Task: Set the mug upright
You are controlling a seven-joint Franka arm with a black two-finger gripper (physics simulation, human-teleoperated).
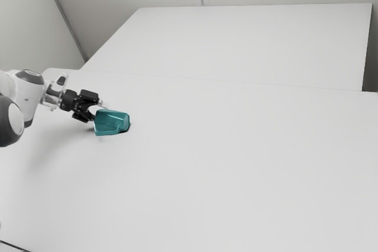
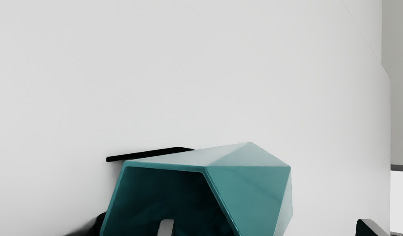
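Mug (image 1: 111,123), one, teal, faceted: lies on its side on the pale surface (image 1: 224,169), at the fingers (image 1: 85,116), its open mouth facing them. Fingers, one pair: spread wide, one tip overlapping the dark mouth in the wrist view, the other apart from the mug.

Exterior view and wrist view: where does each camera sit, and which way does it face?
Exterior view: beside the arm, looking down across the table; arm and black gripper enter from its left.
Wrist view: on the hand, facing the teal mug's open mouth; two fingertips show, apart.
Shared: mug, fingers, table.
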